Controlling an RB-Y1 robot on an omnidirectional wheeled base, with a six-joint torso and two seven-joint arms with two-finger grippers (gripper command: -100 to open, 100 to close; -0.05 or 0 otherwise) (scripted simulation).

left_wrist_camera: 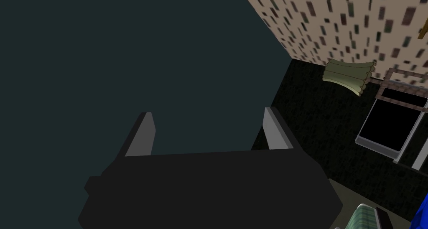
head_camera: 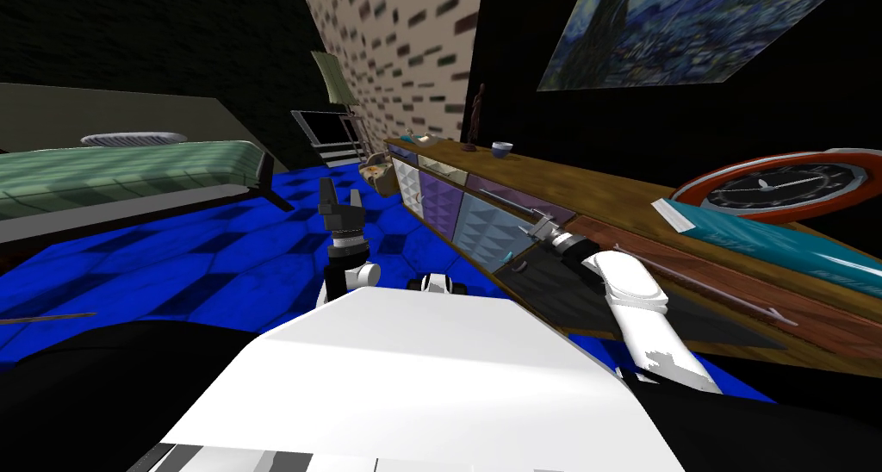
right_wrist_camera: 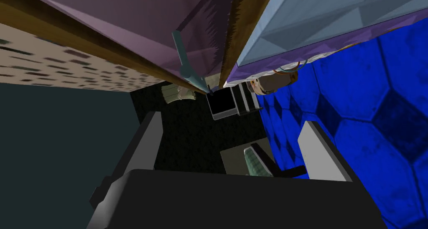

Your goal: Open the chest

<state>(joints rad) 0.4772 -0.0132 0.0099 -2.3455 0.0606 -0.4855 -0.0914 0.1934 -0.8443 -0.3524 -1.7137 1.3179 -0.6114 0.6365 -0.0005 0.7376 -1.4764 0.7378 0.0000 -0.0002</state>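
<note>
The left forearm [head_camera: 349, 275] and right forearm [head_camera: 635, 291] are smooth white rounded tubes with dark ribbed wrist bands, and the left gripper [left_wrist_camera: 209, 113] and right gripper [right_wrist_camera: 233, 121] are each a matte dark box bearing two thin light grey blade-shaped fingers [right_wrist_camera: 319, 155].

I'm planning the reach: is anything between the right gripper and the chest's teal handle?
Nothing visible does. The right gripper, jaws open, faces the teal handle on the mauve front of the chest, with open space between them.
</note>
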